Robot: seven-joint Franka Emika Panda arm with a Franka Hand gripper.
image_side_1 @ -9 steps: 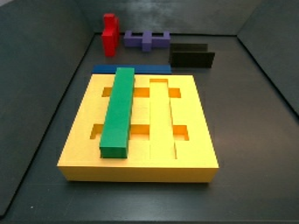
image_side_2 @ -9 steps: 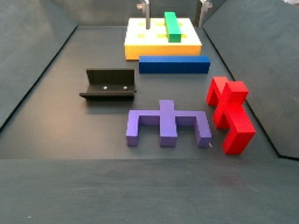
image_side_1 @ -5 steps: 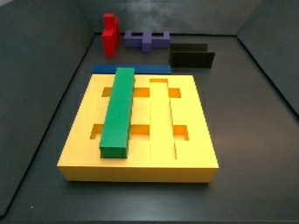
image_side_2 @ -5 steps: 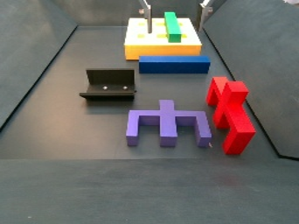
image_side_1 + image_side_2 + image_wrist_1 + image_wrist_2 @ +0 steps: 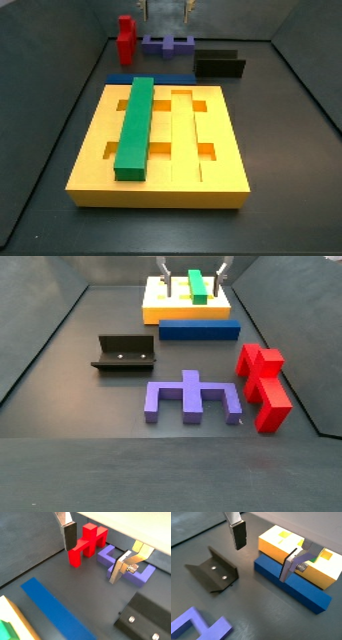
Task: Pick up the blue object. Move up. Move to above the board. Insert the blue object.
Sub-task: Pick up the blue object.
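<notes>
Fixture [image 5: 124,353] at left, clear of work. Blue object [image 5: 199,329] flat on floor, touching board [image 5: 158,301] edge; green bar [image 5: 197,286] already lying on top of board. Gripper [image 5: 264,552] high above blue object, jaws spread, empty, likely lining up for pick. Red piece [image 5: 263,384], purple piece [image 5: 194,396] idle at right.

A dark grey matte floor [image 5: 80,376] is lying under everything. Dark walls [image 5: 80,20] (plain, unmarked) are enclosing it, with soft light spreading evenly.
</notes>
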